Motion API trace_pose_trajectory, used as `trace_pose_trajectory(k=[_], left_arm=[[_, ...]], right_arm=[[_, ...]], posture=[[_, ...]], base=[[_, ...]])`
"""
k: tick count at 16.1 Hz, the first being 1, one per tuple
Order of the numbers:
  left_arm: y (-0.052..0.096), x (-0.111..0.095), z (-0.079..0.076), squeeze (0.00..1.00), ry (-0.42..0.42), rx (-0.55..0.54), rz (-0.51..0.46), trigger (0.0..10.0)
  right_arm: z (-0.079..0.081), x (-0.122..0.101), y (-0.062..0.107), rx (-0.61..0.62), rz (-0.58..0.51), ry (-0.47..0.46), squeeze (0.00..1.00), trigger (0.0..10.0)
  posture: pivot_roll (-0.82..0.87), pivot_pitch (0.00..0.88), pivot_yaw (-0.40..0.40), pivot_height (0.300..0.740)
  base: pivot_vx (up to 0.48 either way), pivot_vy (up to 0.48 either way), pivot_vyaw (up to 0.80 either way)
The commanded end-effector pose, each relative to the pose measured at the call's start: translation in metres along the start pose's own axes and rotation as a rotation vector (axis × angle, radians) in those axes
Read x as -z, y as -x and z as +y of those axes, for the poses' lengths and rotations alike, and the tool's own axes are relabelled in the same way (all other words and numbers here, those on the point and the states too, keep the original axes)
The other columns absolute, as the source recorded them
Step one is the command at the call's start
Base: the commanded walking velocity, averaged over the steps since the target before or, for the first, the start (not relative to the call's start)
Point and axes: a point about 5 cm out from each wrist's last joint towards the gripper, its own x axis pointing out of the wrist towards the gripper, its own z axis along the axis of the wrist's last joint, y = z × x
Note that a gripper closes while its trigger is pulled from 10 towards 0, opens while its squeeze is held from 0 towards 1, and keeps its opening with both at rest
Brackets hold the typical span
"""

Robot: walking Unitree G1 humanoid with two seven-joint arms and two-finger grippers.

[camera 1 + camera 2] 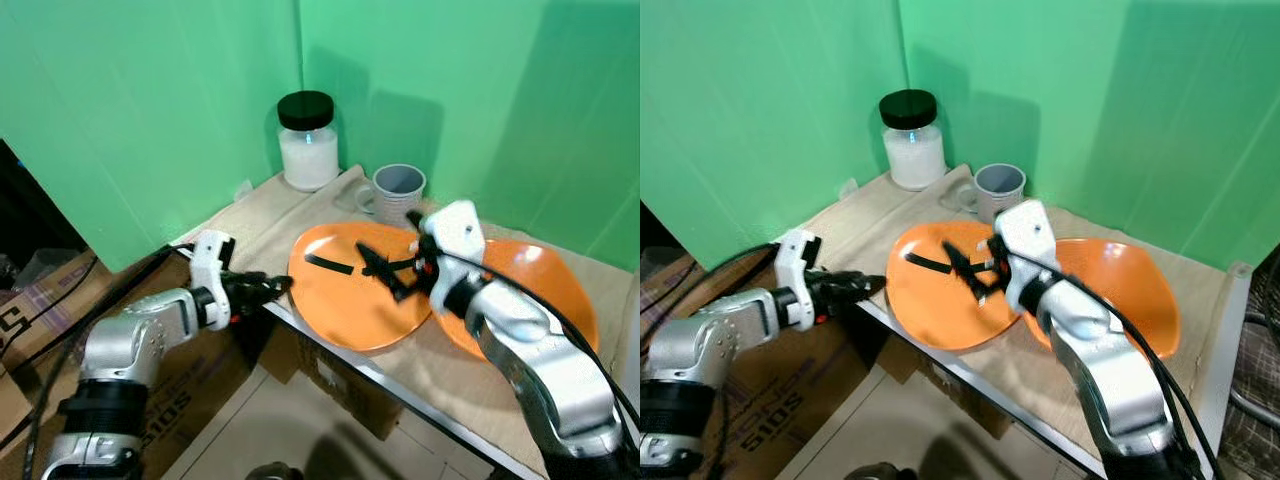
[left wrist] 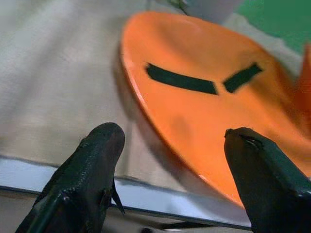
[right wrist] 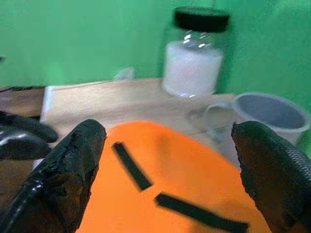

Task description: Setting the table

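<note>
**Claws spread around the orange plates**

Left eye view: left claw (image 1: 272, 287), centre-left, nears the front orange plate (image 1: 345, 300) overhanging the desk (image 1: 250, 225); right claw (image 1: 385, 270) hovers above it. Second orange plate (image 1: 545, 285) right; jar (image 1: 308, 140), mug (image 1: 398, 190) upper centre.

Wrist views: both claws spread.

Jar (image 1: 307, 141), mug (image 1: 398, 187) crowd corner behind plates (image 1: 350, 300); cloth (image 1: 250, 225) left bare.

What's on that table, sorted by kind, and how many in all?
Plates: 2
Jar: 1
Mug: 1
Total: 4
</note>
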Motion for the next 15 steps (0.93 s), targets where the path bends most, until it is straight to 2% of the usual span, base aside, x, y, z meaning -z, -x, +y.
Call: trace_pose_trajectory(k=[1, 5, 9, 10, 11, 12, 13, 14, 15], left_arm=[[-0.002, -0.004, -0.005, 0.0, 0.046, 0.066, 0.009, 10.0], [-0.014, -0.004, -0.004, 0.0, 0.147, 0.068, 0.02, 10.0], [-0.019, -0.008, -0.009, 0.0, 0.201, 0.134, -0.005, 10.0], [-0.02, -0.01, -0.009, 0.0, 0.207, 0.147, -0.027, 6.4], [-0.02, -0.01, -0.009, 0.0, 0.213, 0.156, -0.04, 4.7], [-0.02, -0.013, -0.011, 0.0, 0.222, 0.194, -0.073, 1.5], [-0.02, -0.014, -0.013, 0.0, 0.224, 0.21, -0.082, 1.1], [-0.02, -0.015, -0.015, 0.0, 0.222, 0.231, -0.096, 0.0], [-0.021, -0.015, -0.016, 0.0, 0.231, 0.254, -0.109, 0.0]], right_arm=[[0.004, -0.006, 0.006, -0.062, -0.022, -0.002, 0.0, 10.0], [0.005, -0.001, 0.015, -0.123, 0.007, 0.022, 0.0, 10.0], [0.011, 0.001, 0.022, -0.209, 0.021, 0.017, 0.0, 10.0], [0.012, 0.002, 0.024, -0.223, 0.028, 0.019, 0.0, 10.0], [0.012, 0.002, 0.024, -0.225, 0.03, 0.019, 0.0, 10.0], [0.012, 0.002, 0.025, -0.229, 0.03, 0.019, 0.0, 10.0], [0.013, 0.002, 0.025, -0.23, 0.031, 0.02, 0.0, 10.0], [0.013, 0.002, 0.025, -0.234, 0.031, 0.02, 0.0, 10.0], [0.013, 0.002, 0.025, -0.239, 0.032, 0.021, 0.0, 10.0]], posture=[[0.03, 0.0, 0.114, 0.74], [0.03, 0.0, 0.123, 0.74], [0.02, 0.0, 0.126, 0.74], [0.02, 0.0, 0.126, 0.74], [0.02, 0.0, 0.126, 0.74], [0.02, 0.0, 0.127, 0.74], [0.02, 0.0, 0.127, 0.74], [0.02, 0.0, 0.127, 0.74], [0.02, 0.0, 0.126, 0.74]], base=[[0.0, 0.0, 0.0], [0.0, 0.0, 0.0], [0.0, 0.0, 0.0], [0.0, 0.0, 0.0], [0.0, 0.0, 0.0], [0.0, 0.0, 0.0], [0.0, 0.0, 0.0], [0.0, 0.0, 0.0], [0.0, 0.0, 0.0]])
